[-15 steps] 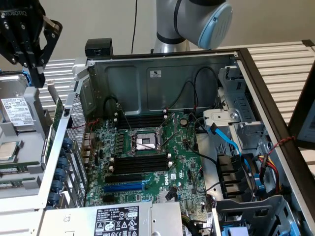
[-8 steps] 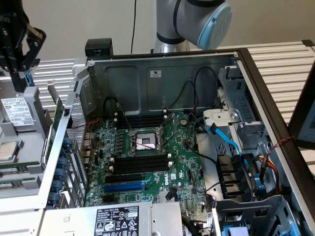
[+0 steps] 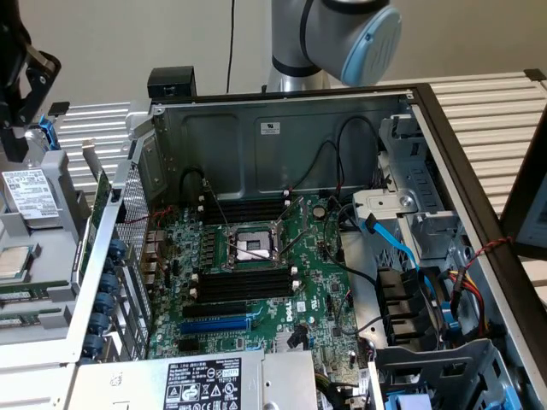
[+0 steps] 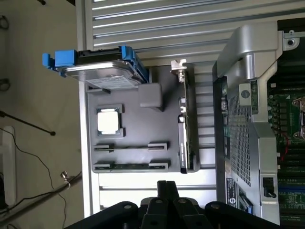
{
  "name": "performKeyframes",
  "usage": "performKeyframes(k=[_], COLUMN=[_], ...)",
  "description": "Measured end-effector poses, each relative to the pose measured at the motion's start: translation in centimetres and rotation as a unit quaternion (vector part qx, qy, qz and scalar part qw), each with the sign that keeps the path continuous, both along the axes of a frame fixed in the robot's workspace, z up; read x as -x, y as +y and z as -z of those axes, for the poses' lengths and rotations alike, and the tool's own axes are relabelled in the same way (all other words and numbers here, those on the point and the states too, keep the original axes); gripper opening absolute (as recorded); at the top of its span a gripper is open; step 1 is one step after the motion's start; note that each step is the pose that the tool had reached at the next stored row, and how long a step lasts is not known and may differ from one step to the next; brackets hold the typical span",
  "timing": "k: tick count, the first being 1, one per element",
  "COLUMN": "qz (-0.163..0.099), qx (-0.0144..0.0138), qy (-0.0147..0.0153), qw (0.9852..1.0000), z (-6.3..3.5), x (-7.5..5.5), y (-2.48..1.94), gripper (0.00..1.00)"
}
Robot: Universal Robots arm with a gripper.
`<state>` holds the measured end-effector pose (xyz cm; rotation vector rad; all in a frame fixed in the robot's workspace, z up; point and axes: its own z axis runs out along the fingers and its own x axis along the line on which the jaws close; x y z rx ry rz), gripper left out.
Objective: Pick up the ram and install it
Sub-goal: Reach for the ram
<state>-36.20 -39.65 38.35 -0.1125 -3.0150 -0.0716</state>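
- At the exterior view's far left, the gripper hangs over the parts tray. Its black fingers are clenched together with nothing between them, and it is clear of every part below.
- Beneath it sits the grey tray, outside the computer and just beside its side wall.
- A hard drive in a blue caddy rests at one end of the tray, and a square processor chip lies in a recess next to it.
- The ram stands on edge in the tray's outermost long holder, a thin green stick between two end clips. It is on the far side of the processor from the hard drive, near the gripper but not touched by it. A second long holder runs parallel between it and the processor; what that one carries cannot be told.
- An expansion card stands on edge along the tray's side nearest the computer.
- Further right, the computer case lies open with the green motherboard exposed.
- On the board, the processor socket sits in the middle. Black memory slots run just beside it, and a blue expansion slot lies nearer the camera.
- The robot arm rises behind the case at the top centre.
- Towards the exterior view's right, a blue cable curves down across the metal drive bays.
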Motion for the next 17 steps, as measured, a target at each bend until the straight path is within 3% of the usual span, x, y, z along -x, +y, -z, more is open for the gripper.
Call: performKeyframes(k=[3,4,11,17], qz=[0.0,0.0,0.0,0.0], qx=[0.0009,0.001,0.0009,0.0009], qy=[-0.0138,-0.0165,-0.0284,-0.0347], qw=[0.9999,0.9999,0.9996,0.9994], z=[0.13,0.2,0.7,0.88], x=[0.7,0.9,3.0,5.1], y=[0.1,0.2,0.95,1.39], gripper=[0.1,0.1,0.1,0.1])
